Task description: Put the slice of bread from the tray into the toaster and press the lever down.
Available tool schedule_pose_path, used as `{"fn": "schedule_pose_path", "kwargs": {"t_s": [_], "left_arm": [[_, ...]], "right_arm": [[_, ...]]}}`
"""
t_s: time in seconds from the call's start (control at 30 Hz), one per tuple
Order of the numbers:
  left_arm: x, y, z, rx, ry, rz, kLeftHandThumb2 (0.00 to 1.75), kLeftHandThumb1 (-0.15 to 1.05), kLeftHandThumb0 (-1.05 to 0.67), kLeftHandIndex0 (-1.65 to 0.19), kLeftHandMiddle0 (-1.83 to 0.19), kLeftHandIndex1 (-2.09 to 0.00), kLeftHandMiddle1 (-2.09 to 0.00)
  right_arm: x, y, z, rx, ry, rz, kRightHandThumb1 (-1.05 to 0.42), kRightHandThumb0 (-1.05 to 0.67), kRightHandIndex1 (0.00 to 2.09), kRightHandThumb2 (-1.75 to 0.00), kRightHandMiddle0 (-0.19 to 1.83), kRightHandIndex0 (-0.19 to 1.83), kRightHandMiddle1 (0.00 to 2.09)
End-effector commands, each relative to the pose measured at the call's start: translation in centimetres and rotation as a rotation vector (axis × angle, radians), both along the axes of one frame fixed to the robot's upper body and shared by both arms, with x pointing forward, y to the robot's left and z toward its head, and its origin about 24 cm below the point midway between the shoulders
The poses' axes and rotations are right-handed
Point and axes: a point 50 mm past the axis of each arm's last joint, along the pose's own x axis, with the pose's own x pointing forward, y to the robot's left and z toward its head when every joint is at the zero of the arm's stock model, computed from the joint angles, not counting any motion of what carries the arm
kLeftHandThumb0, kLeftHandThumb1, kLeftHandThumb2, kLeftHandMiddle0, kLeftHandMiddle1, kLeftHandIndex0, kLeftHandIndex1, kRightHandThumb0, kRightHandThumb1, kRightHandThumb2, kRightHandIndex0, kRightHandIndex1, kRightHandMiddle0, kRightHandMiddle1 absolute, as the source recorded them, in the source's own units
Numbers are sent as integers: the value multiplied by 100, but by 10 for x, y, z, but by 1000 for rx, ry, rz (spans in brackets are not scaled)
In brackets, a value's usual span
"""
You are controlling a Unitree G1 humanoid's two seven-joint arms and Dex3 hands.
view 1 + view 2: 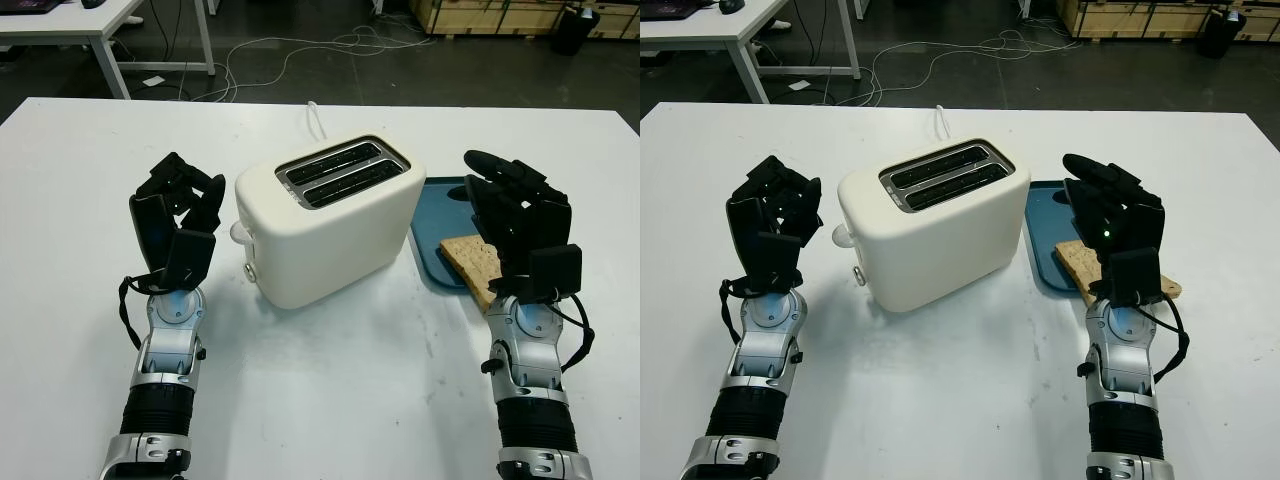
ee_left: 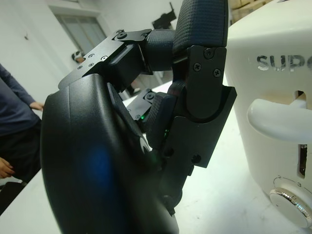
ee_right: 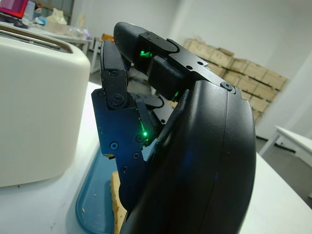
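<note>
Step 1, pre-grasp: bread slice [image 1: 473, 260] on blue tray [image 1: 440, 205] at frame right, white toaster [image 1: 330, 220] centre w/ slots empty, my right hand [image 1: 518, 215] above bread holding nothing, left hand [image 1: 178, 215] fingers curled, empty; next: lower, pinch slice.

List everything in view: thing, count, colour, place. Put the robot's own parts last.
toaster: one, cream, middle of the table, both slots empty
lever: one, cream, on the toaster's end facing the left hand, up
dial: one, silver, below the lever
tray: one, blue, right of the toaster
slice of bread: one, tan, on the tray
table: one, white
cables: several, on the floor beyond the table
left hand: black, left of the toaster
right hand: black, over the tray
</note>
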Motion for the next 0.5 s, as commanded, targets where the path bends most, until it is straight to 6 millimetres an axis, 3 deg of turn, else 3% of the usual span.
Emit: {"fn": "schedule_pose_path", "kwargs": {"t_s": [0.0,0.3,0.47], "left_arm": [[1,1,4,6,-17,-5,34,92,-100,-86,-101,-156,-172],[0,2,4,4,-12,-5,34,92,-100,-87,-102,-157,-172],[0,4,4,17,-14,5,34,92,-100,-87,-102,-157,-172]], "right_arm": [[0,0,3,3,-11,-4,-92,-41,108,-18,105,76,13],[0,2,2,-18,-21,0,-92,-33,116,-19,107,77,14],[-3,-8,6,-134,-49,46,-92,-33,118,-15,103,72,13]]}}
